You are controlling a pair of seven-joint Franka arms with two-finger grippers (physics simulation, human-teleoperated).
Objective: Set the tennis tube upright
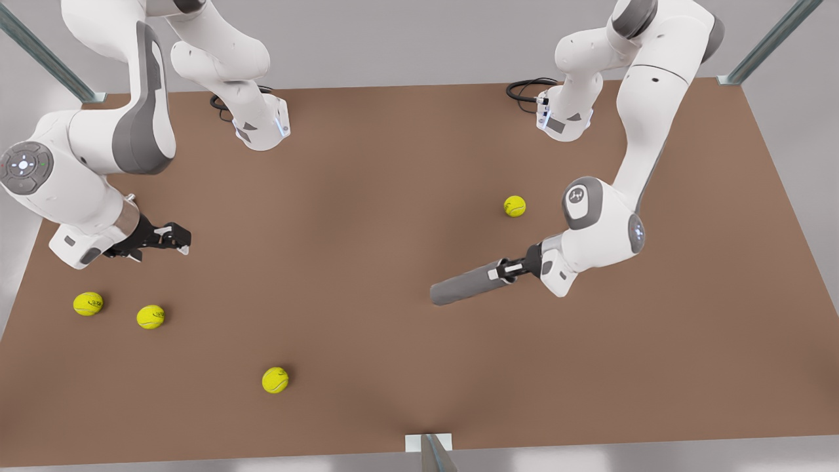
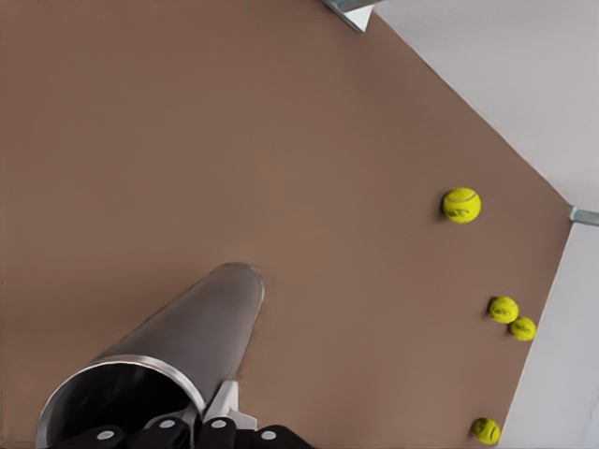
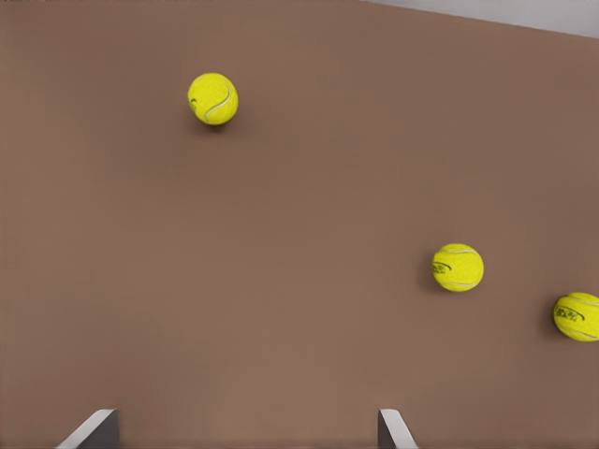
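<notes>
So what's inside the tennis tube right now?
In the left wrist view the tennis tube shows its open, light-rimmed end beside the left gripper, which grips it there. The interior looks dark, with no ball visible; its deeper part is shadowed. The right gripper waits, jaws open.

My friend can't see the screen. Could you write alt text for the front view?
A white robot arm on the front view's right grips one end of a grey tube in its left gripper, the tube slanting. The right gripper waits open opposite; four tennis balls dot the brown table.
</notes>
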